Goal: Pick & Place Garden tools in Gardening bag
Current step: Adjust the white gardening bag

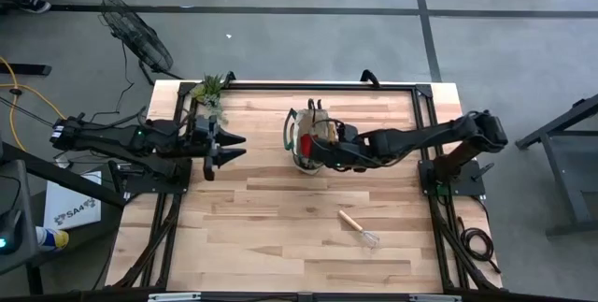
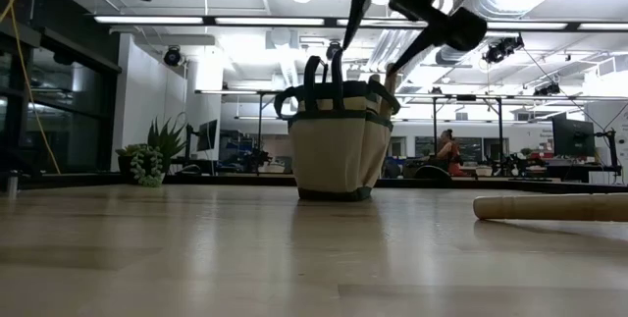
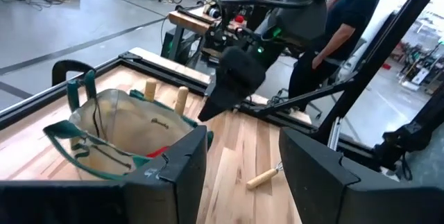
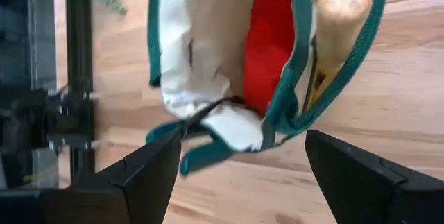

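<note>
The tan gardening bag [image 1: 308,134] with dark green trim stands upright on its base at the table's far middle. It also shows in the low view [image 2: 339,145]. Inside it I see a red glove [image 4: 270,44] and wooden handles [image 4: 340,9]. My right gripper [image 4: 243,141] hangs open and empty just above the bag's mouth, pointing down [image 1: 310,152]. My left gripper [image 1: 241,147] is open and empty, held level above the table to the left of the bag. The wooden-handled wire rake [image 1: 358,227] lies flat on the table toward the near right. No other tool shows outside the bag.
A green leafy sprig [image 1: 211,90] lies at the far left corner. A black frame [image 1: 420,92] borders the table. A person [image 3: 347,23] stands beyond the table's right side. Bare wood lies at the table's near left [image 1: 252,237].
</note>
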Controlling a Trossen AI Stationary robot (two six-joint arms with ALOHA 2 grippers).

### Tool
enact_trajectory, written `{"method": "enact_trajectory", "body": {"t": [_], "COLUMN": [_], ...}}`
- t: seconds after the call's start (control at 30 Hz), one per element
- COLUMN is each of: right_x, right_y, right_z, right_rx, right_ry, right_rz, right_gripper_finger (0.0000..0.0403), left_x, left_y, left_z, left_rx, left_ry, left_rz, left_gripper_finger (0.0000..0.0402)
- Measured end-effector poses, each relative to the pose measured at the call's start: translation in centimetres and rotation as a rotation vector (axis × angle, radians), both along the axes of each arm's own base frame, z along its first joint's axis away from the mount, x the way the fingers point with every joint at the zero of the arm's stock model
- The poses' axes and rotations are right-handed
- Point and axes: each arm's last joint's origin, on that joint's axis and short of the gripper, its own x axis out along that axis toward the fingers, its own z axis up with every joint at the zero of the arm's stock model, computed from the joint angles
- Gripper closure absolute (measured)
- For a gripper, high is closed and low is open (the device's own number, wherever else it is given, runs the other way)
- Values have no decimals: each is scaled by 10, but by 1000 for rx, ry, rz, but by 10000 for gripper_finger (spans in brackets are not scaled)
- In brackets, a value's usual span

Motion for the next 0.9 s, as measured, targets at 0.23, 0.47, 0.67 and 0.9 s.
{"method": "enact_trajectory", "body": {"t": [0.23, 0.47, 0.67, 0.9], "right_x": [4, 7, 13, 15], "right_y": [-6, 2, 7, 5], "right_z": [-3, -13, -28, -40], "right_rx": [-13, -5, 54, 76], "right_ry": [-4, 9, 31, 78], "right_rz": [-33, -92, -150, -203], "right_gripper_finger": [101, 101, 101, 102], "left_x": [1, 1, 1, 1], "left_y": [-1, -1, -1, -1], "left_z": [-2, -3, -3, -3], "left_rx": [14, 23, 23, 23], "left_ry": [22, 32, 33, 32], "left_rz": [-11, -15, -15, -14], "left_gripper_finger": [227, 227, 227, 227]}}
